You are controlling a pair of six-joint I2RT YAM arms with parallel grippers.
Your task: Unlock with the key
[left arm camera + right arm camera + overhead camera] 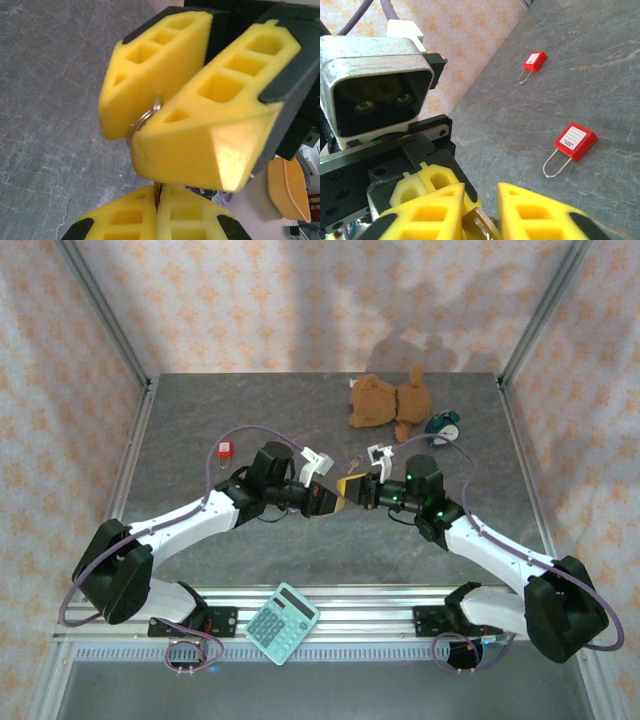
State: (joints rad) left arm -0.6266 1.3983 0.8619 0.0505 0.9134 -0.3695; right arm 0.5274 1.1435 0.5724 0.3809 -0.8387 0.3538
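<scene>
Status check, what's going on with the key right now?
Left pincer shut on key. Right pincer around its ring, grip unclear. Padlocks free on table. Nothing blocking.

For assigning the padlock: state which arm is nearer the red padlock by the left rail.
Left. The left arm passes close beside the red padlock, its wrist just right of it; the right arm lies far off on the opposite side.
</scene>
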